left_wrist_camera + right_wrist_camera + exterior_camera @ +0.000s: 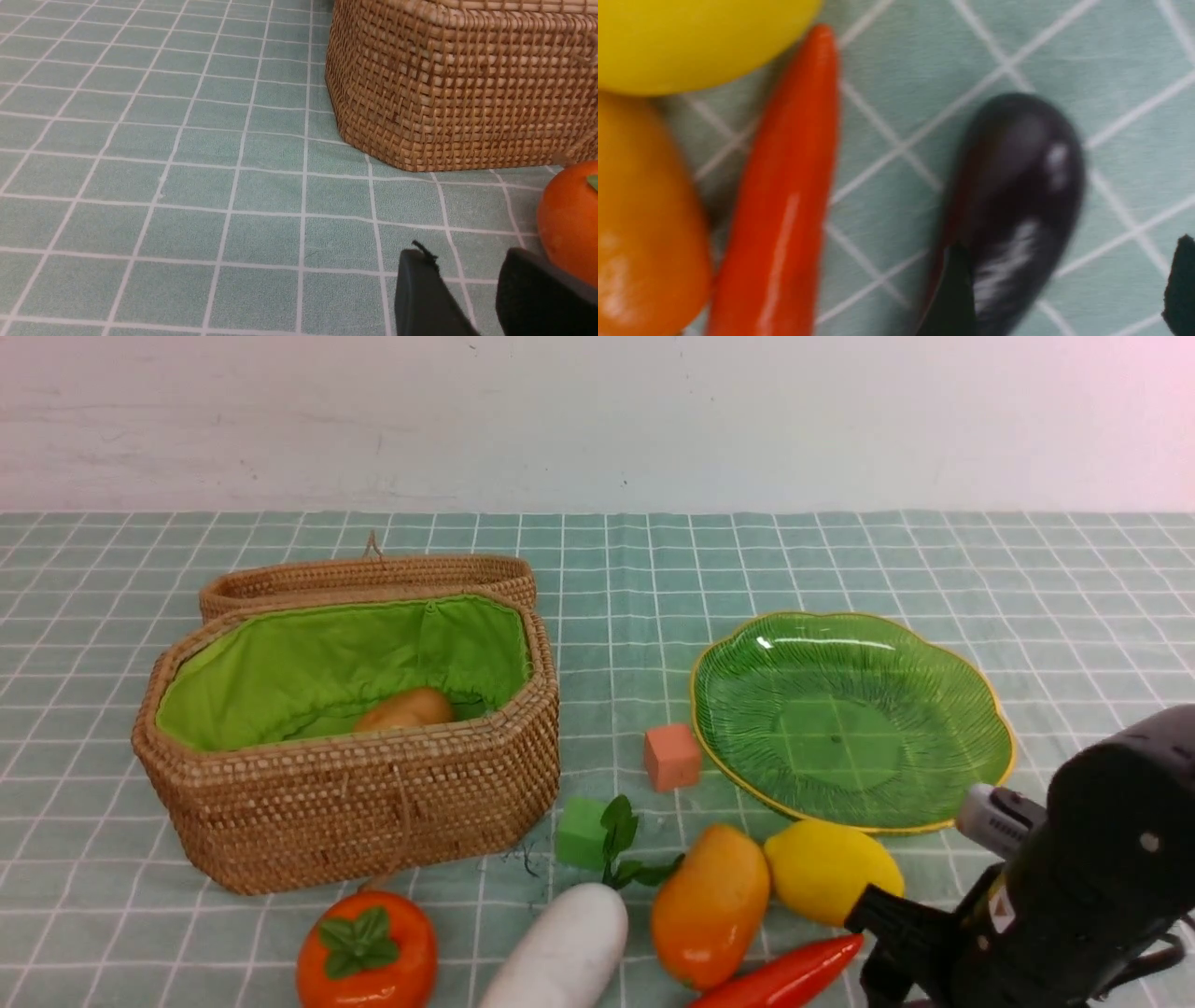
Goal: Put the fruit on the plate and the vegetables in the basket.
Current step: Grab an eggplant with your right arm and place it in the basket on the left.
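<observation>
Right hand (pixel 1069 242) spread around the eggplant (pixel 1017 186); left hand (pixel 462 256) parted beside the persimmon (pixel 570 219).

The back of the scene is closed off by a plain off-white painted wall (pixel 597 420); a few faint scuffs and specks are seen on it, and a pinkish tint is shown toward its upper right corner. The surface below is covered by a sage-green checked tablecloth (pixel 1074 579), ruled with thin white lines into squares and spread up to the wall's foot; the whole is lit softly and evenly.
</observation>
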`<action>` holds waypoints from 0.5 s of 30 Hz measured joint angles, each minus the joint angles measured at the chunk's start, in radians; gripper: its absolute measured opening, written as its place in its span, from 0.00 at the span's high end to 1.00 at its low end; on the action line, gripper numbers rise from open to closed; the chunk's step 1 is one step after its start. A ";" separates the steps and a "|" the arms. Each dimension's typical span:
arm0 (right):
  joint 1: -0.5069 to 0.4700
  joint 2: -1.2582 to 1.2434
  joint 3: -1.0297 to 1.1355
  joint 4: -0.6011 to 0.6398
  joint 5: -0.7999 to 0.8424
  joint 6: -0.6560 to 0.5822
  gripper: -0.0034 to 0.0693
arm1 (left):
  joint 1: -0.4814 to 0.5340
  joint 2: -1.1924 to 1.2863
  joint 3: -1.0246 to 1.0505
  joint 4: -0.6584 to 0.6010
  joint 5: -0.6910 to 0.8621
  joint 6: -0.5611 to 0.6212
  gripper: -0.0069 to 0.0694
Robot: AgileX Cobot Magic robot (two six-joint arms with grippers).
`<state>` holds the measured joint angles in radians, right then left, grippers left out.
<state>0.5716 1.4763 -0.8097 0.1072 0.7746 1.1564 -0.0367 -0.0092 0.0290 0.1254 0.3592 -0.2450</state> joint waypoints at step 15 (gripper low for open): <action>0.094 0.095 0.000 -0.125 -0.052 0.002 0.32 | 0.000 0.000 0.000 0.000 0.000 0.000 0.60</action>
<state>0.6652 1.5712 -0.8097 -0.0179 0.7228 1.1583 -0.0367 -0.0092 0.0290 0.1254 0.3592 -0.2450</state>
